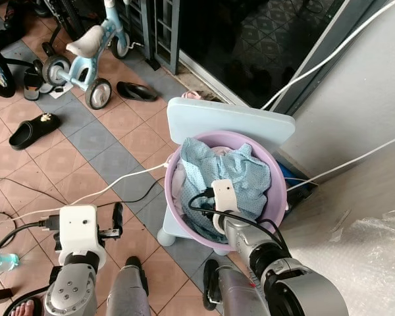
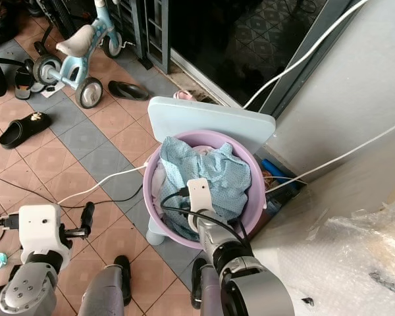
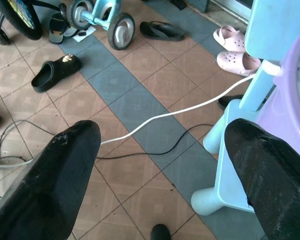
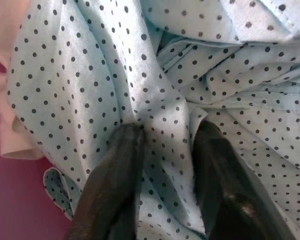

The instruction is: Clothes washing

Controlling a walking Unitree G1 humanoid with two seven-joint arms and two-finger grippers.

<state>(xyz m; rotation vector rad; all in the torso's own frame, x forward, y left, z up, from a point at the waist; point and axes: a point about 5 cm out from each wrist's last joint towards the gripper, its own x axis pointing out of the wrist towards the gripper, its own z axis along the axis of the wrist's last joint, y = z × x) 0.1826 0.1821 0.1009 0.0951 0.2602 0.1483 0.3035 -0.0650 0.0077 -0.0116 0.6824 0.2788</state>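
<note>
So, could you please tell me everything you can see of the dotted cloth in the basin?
The polka-dot garment is thin, pale blue fabric with small dark dots and a stitched hem, crumpled in loose folds. It lies heaped on top of the pale pink laundry in the lilac plastic basin, which sits on a light blue plastic chair. The right claw presses into it, its two black fingers closing around a raised fold.

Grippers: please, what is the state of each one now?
Left gripper: open, holding nothing, above the tiled floor.
Right gripper: in the purple basin, fingers closing on a fold of the dotted blue cloth.
</note>
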